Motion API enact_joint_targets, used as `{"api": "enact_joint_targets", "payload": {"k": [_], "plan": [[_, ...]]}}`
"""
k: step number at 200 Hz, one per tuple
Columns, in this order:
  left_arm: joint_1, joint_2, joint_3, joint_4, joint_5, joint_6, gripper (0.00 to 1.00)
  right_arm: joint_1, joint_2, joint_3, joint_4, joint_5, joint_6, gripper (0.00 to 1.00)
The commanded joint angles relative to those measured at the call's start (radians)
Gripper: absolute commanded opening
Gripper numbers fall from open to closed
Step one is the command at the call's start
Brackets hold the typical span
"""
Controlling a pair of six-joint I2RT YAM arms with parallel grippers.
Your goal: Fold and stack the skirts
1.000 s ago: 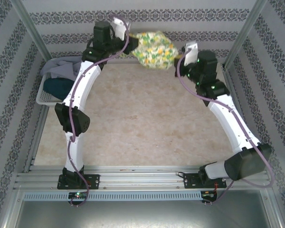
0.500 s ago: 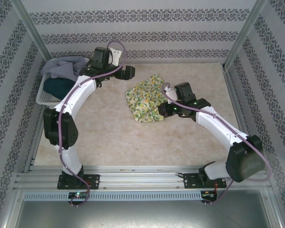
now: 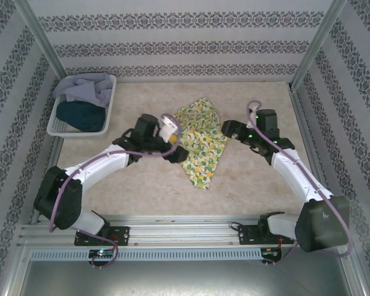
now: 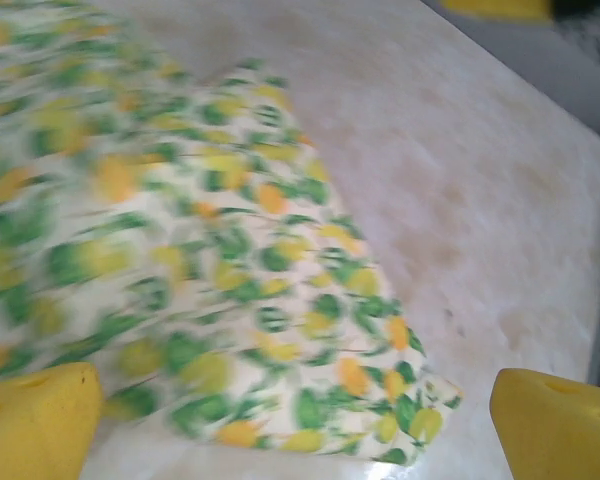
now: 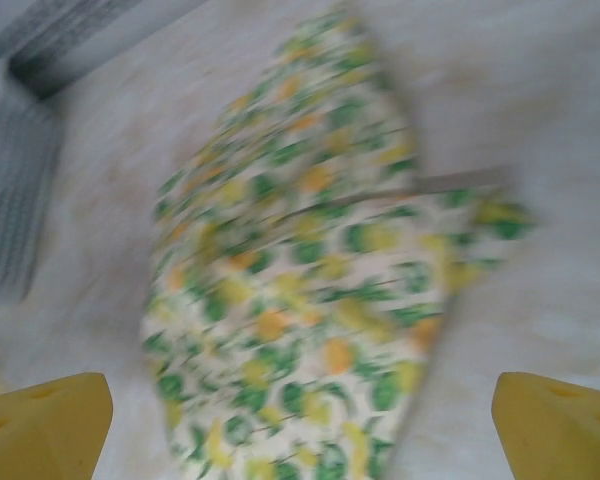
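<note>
Left wrist: my left gripper [image 4: 300,425] has its yellow pads [image 4: 30,420] spread wide with nothing clamped. The near corner of the yellow skirt [image 4: 230,260] lies flat on the table [image 4: 480,200] just ahead. My right gripper [image 5: 300,420] is likewise wide and empty, over the skirt's right side. From the top camera the skirt sits mid-table between both grippers, rumpled, one flap apparently doubled over. I judge this is the lay-out step for skirt one, no proper fold made yet. Next: each gripper pinches an edge, pulls it flat, then folds. Far left, the basket [image 3: 111,102] holds the grey skirt [image 3: 86,89] and teal skirt [image 3: 80,115], untouched.
</note>
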Motion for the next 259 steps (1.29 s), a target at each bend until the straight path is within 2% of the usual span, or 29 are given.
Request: {"api": "enact_joint_targets", "payload": {"k": [1,13,26,42,62,75,94,107,145,180,200,226,240,259], "plan": [[-0.118,-0.016,-0.032,0.068,-0.061,0.215,1.00,-0.049,-0.010,-0.013,-0.134,0.153,0.095,0.98],[-0.186,0.000,-0.055,0.097,-0.129,0.279,1.00,-0.080,-0.002,-0.035,-0.141,0.136,0.118,0.98],[-0.245,0.027,-0.062,0.124,-0.232,0.323,1.00,-0.098,0.013,-0.070,-0.084,0.062,0.128,0.98],[-0.251,0.055,-0.091,0.203,-0.255,0.287,1.00,-0.100,0.073,-0.081,-0.001,-0.109,0.099,0.97],[-0.262,0.093,-0.102,0.226,-0.296,0.291,1.00,-0.075,0.176,-0.057,0.058,-0.165,0.055,0.93],[-0.297,0.117,-0.104,0.205,-0.348,0.350,1.00,-0.059,0.249,-0.014,0.083,-0.186,0.018,0.85],[-0.371,0.160,-0.107,0.170,-0.411,0.478,1.00,-0.038,0.361,0.062,0.066,-0.212,-0.008,0.67],[-0.402,0.193,-0.103,0.154,-0.442,0.547,1.00,-0.019,0.419,0.095,0.059,-0.213,-0.013,0.62],[-0.409,0.274,-0.054,0.140,-0.400,0.623,1.00,0.017,0.523,0.121,0.107,-0.220,0.023,0.54],[-0.409,0.344,-0.032,0.199,-0.390,0.616,1.00,0.036,0.541,0.106,0.116,-0.135,0.045,0.54],[-0.405,0.333,-0.046,0.253,-0.387,0.571,1.00,0.045,0.503,0.075,0.119,-0.074,0.034,0.56],[-0.361,0.253,-0.083,0.323,-0.321,0.421,1.00,0.049,0.444,0.052,0.084,-0.016,-0.069,0.58],[-0.344,0.213,-0.061,0.298,-0.330,0.367,1.00,0.040,0.439,0.053,0.063,-0.056,-0.082,0.58],[-0.306,0.204,0.009,0.221,-0.295,0.347,1.00,0.031,0.453,0.019,0.151,-0.166,-0.006,0.59]]}}
